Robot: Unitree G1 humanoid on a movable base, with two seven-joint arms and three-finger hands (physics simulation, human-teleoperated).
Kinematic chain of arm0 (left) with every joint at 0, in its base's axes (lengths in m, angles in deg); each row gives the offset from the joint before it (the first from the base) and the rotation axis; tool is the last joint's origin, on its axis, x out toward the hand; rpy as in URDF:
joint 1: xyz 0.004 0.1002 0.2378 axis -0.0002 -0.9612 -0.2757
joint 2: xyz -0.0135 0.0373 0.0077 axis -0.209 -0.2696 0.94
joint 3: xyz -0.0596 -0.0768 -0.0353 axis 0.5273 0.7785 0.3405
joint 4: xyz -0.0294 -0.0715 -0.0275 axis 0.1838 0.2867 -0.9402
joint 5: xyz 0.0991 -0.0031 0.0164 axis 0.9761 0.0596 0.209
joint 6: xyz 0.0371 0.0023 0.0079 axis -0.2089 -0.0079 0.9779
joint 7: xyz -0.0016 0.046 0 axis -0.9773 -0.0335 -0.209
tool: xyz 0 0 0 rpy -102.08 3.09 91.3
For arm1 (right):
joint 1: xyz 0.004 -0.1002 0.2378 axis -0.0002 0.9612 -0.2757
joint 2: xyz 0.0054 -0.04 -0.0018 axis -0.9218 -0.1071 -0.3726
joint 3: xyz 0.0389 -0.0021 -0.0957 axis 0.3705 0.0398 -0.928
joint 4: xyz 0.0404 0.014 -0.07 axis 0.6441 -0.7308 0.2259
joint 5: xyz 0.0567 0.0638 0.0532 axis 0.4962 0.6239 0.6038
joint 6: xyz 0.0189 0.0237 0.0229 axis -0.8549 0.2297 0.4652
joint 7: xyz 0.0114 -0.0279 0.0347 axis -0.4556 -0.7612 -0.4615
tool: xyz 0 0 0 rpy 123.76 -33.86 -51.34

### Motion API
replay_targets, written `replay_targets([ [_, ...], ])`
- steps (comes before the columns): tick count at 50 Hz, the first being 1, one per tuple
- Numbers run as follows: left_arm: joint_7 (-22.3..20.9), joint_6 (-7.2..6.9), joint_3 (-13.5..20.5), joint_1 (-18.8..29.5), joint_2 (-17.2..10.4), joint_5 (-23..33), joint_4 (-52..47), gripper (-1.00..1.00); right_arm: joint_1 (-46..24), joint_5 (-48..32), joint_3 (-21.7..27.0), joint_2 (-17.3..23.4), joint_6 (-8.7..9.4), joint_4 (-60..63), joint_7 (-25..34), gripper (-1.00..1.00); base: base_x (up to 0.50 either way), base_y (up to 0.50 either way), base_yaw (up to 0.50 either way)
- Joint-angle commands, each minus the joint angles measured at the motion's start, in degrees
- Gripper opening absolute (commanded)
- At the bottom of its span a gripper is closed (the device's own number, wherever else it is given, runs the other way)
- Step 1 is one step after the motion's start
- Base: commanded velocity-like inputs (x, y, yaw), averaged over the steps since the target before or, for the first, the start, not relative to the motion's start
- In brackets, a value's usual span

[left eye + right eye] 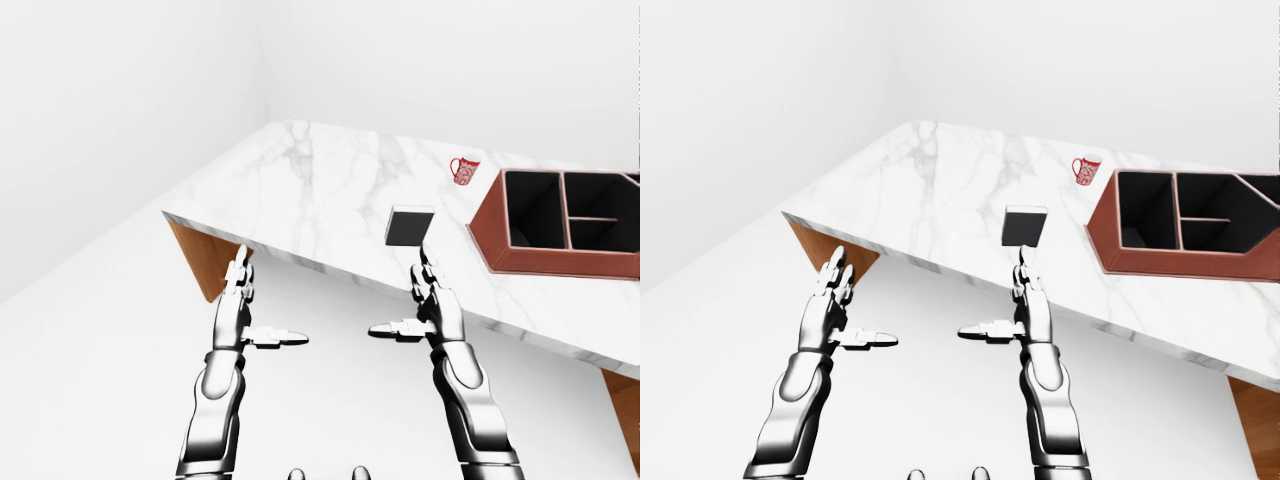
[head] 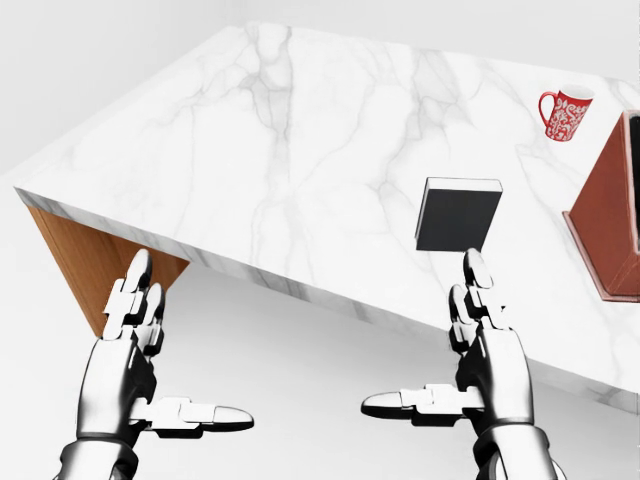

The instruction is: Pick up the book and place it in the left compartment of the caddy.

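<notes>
The left-eye view shows the brown compartmented caddy point(image 1: 560, 240) clipped at right; the head view clips it more. On the white marble bench point(image 2: 300, 150), the dark flat book point(image 2: 457, 214) lies centre-right, the red patterned mug point(image 2: 563, 113) upper right. Left hand point(image 2: 125, 350) and right hand point(image 2: 485, 350) hover lower down, fingers apart, empty.

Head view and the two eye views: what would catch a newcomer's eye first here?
Two white and black robot hands, the left robot hand and right robot hand, reach up from the bottom of the head view, open and empty, short of the marble table. A dark book lies on the table just above the right robot hand. At the right of the left-eye view sits a red-brown caddy with dark compartments, a red patterned mug beyond it.
</notes>
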Motion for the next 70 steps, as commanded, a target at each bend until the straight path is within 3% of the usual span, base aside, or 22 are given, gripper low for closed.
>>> replay_targets([
  [1,0.0,0.71,0.1,0.3,0.0,0.0,0.9,1.0,0.1,-0.1,-0.1,0.0,0.0,0.3,-0.1,1.0,0.12,-0.27,0.0],
  [25,0.1,-0.57,-0.2,-0.4,0.1,0.1,-1.0,1.0,-0.6,0.5,0.5,0.1,0.0,-1.6,-0.1,1.0,0.1,-0.21,0.0],
  [42,0.1,0.63,0.0,0.2,0.0,0.2,0.9,1.0,-0.5,0.7,0.3,0.0,0.0,-1.1,-0.2,1.0,0.08,-0.17,0.0],
  [47,0.1,-0.12,-0.2,-0.1,0.0,0.3,-0.2,1.0,-0.7,0.8,0.5,0.1,0.0,-1.7,-0.1,1.0,0.08,-0.17,0.0],
  [52,0.1,0.79,0.0,0.2,0.0,0.2,1.0,1.0,-0.4,0.7,0.2,0.0,0.0,-0.8,-0.3,1.0,0.08,-0.17,0.0],
  [61,0.4,-0.04,0.0,0.0,0.1,0.2,0.1,1.0,-0.5,0.8,0.3,0.1,0.0,-1.2,-0.2,1.0,0.08,-0.17,0.0],
  [70,0.3,0.08,0.0,0.1,0.0,0.1,0.3,1.0,-0.6,0.7,0.3,0.1,0.0,-1.3,-0.2,1.0,0.08,-0.17,0.0],
])
